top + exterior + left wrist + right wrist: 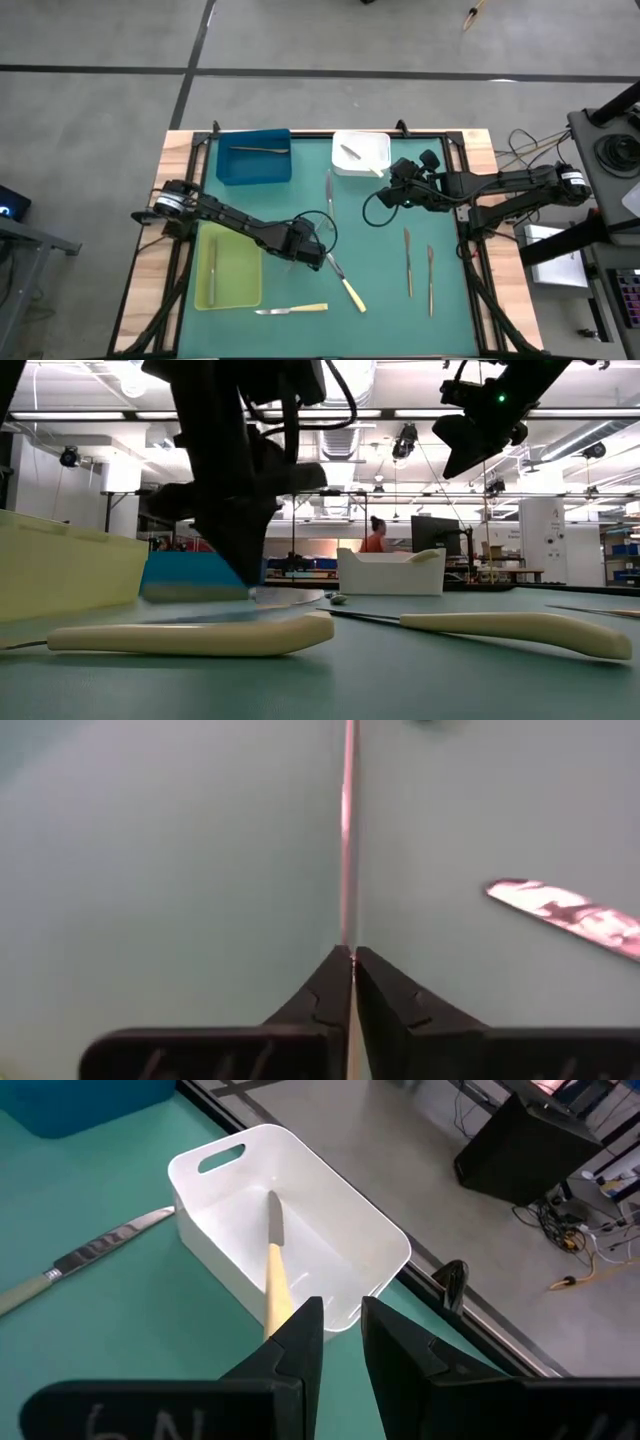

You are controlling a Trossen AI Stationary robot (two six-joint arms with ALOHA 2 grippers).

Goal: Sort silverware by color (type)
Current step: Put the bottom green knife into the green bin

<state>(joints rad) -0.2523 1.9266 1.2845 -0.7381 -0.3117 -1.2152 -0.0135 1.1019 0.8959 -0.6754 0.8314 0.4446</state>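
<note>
Left pincer (322, 253), low over the green counter (380, 240), fingers (325, 995) pressed together on the thin blade of a yellow-handled knife (343, 280). Lifting well likely means rising straight and slowly, since an edge grip lets the handle swing. Right pincer (393, 193) hovers beside the white tray (375, 150), slightly parted, holding nothing. Other silverware lies scattered or in trays.

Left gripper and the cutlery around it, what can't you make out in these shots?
- High view: the left gripper covers its catch; the arm hides the jaws.
- Left wrist view: jaws shut on a thin metal utensil; its type end runs off the edge.
- Low view: the blue tray is blurred behind the arm.
</note>
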